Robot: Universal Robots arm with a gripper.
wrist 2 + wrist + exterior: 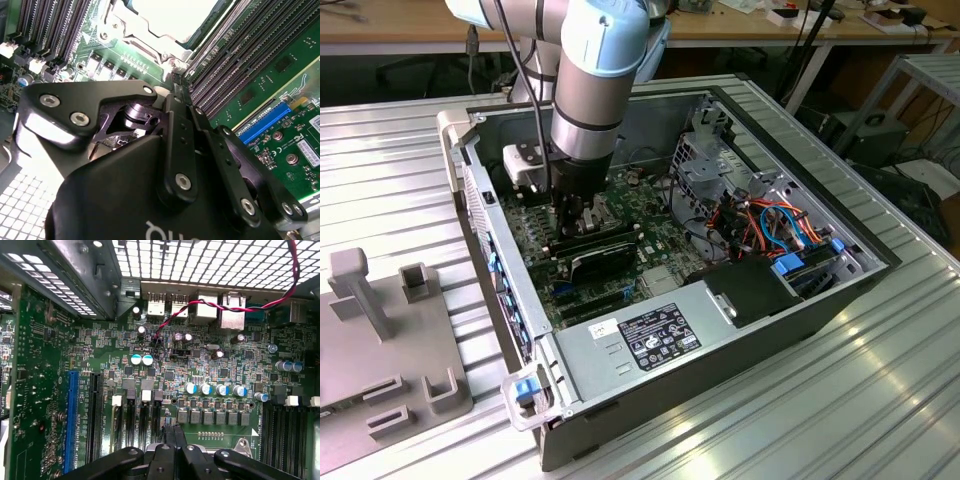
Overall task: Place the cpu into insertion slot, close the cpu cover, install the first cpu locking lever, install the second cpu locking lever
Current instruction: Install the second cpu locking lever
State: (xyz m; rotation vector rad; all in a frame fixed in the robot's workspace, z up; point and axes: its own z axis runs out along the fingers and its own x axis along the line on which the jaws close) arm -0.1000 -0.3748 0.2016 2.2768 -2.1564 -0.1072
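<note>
The robot's arm reaches down into an open computer case (720, 375), and its gripper (572, 222) hangs low over the green board (660, 240). In the first wrist view the two black fingers (169, 441) are pressed tight together, with only a thin line between them and nothing held. In the second wrist view the cpu (172, 15) is a pale, shiny square that lies flat in its place on the board, just past the tips of the gripper. The cpu cover (127, 25), a thin silver frame, lies around the cpu's edge. Long black memory slots (225, 55) run close beside it. In the exterior view a grey box with a black sticker, the power box (650, 335), sits at about 4 o'clock from the gripper. A bunch of orange and blue wires (775, 225) sits at about 3 o'clock. A grey holder block (380, 330) rests outside the case at about 8 o'clock.
</note>
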